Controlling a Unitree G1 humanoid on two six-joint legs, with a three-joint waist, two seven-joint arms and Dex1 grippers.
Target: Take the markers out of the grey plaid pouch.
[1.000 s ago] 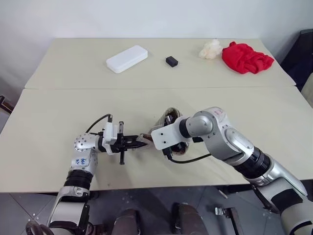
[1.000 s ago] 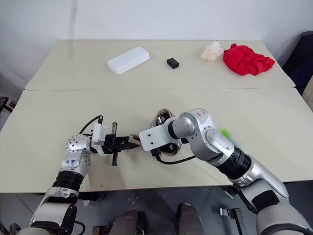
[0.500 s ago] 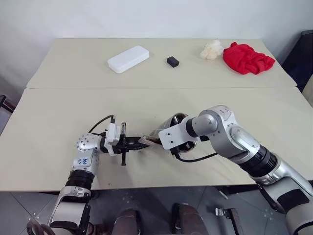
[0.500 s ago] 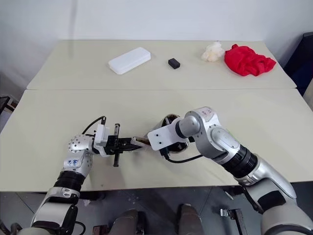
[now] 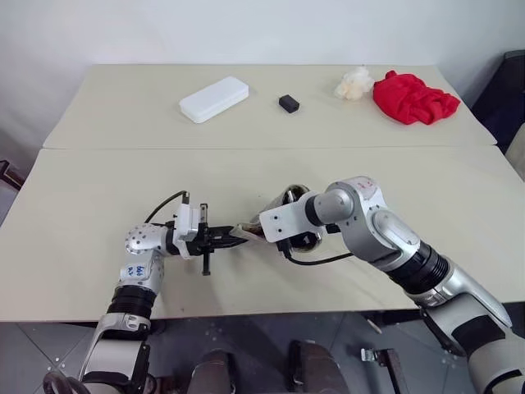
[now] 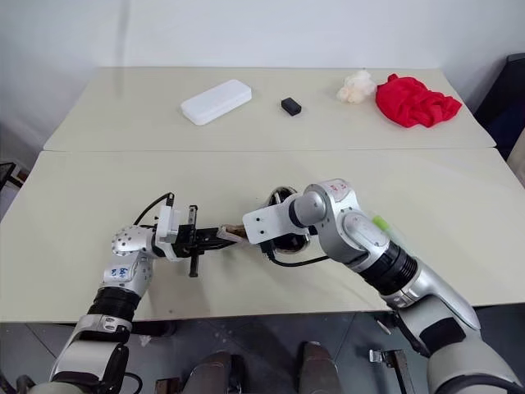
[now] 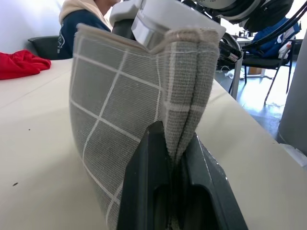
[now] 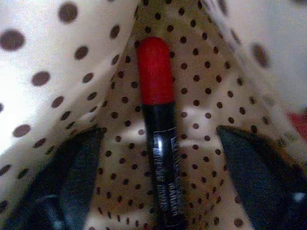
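One marker (image 8: 160,143), black-bodied with a red cap, lies inside the grey plaid pouch (image 7: 129,120) against its dotted lining, squarely between the two dark fingers (image 8: 62,177) of the right gripper (image 8: 158,191); those fingers stand apart on either side of the pen, with clear lining showing between each and the barrel, so nothing is gripped yet; the step in hand looks to be the reach into the pouch for this marker, and the next move calls for pressing in a little deeper and closing on the barrel before drawing it out through the mouth; the left gripper (image 5: 220,239) is pinched tight on a folded edge of the pouch, holding it up off the near table (image 5: 74,213) at the pouch's left; a lime-green marker (image 6: 379,222) lies on the table just right of the pouch, beside the right forearm.
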